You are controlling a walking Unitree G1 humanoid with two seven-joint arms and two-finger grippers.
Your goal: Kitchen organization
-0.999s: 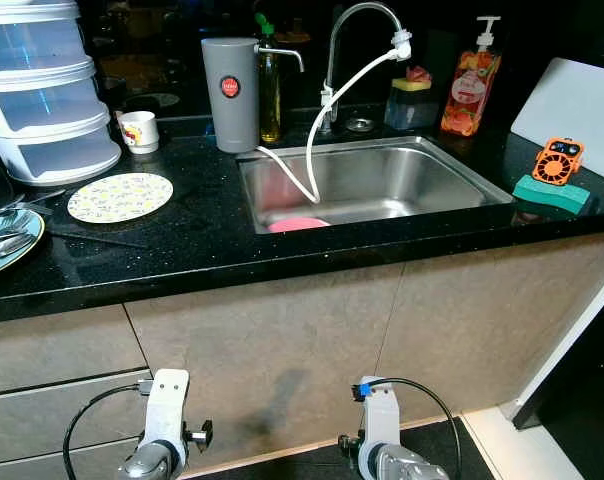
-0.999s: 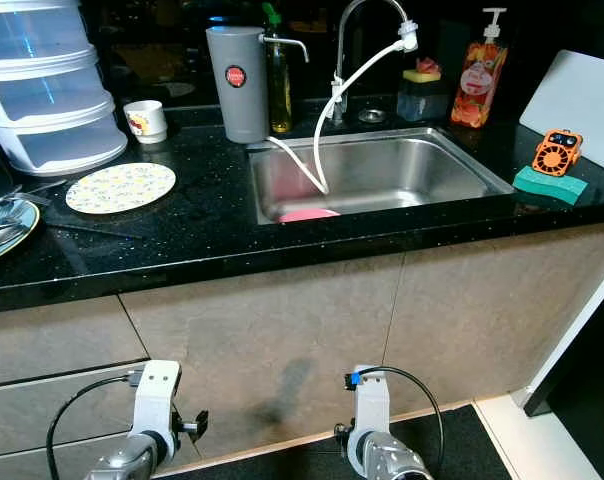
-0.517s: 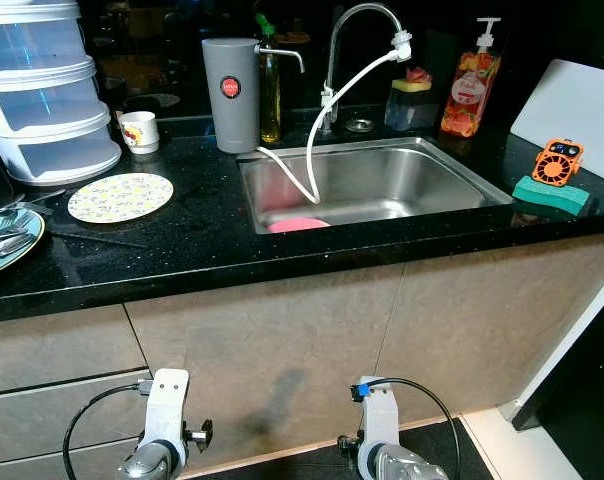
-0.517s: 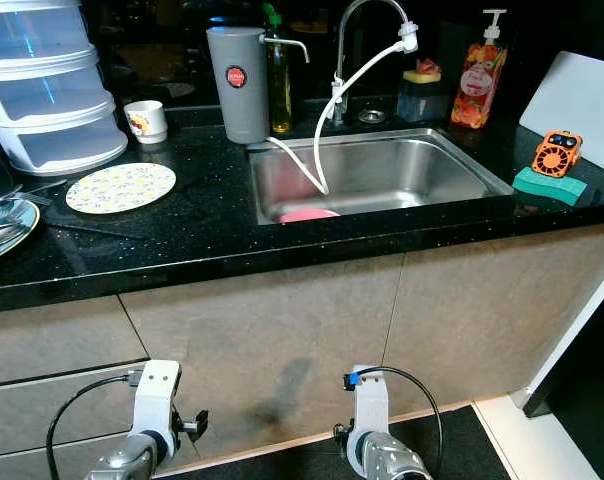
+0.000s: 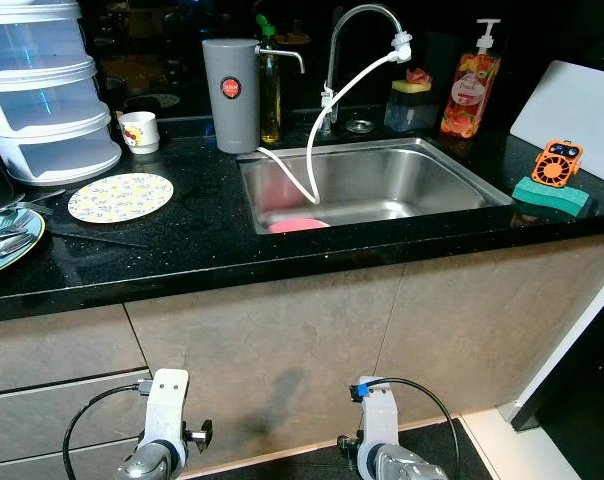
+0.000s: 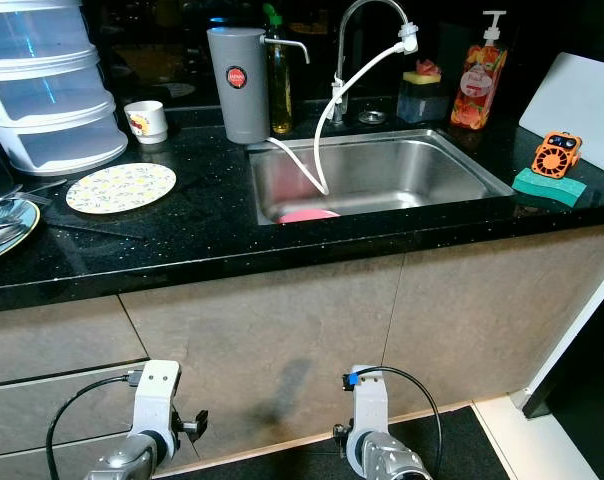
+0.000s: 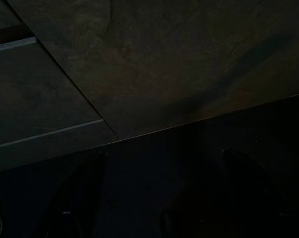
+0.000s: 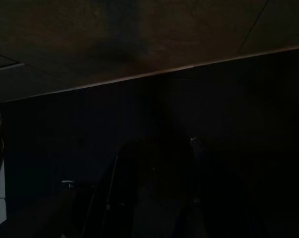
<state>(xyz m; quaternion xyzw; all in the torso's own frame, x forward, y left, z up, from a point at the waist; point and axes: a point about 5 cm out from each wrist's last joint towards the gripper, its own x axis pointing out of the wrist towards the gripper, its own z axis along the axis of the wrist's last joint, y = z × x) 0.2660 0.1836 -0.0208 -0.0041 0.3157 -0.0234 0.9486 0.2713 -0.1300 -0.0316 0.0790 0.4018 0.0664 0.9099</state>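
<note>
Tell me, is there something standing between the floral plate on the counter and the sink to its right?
Nothing visible stands there. The floral plate lies flat on the black counter, and the stretch of counter between it and the sink is bare. The grey canister stands further back, beside the sink's rear corner, off that path. Both arms hang idle below.

A flowered plate (image 5: 120, 196) lies flat on the black table (image 5: 202, 235); a pink dish (image 5: 298, 225) sits in the sink (image 5: 382, 180).
</note>
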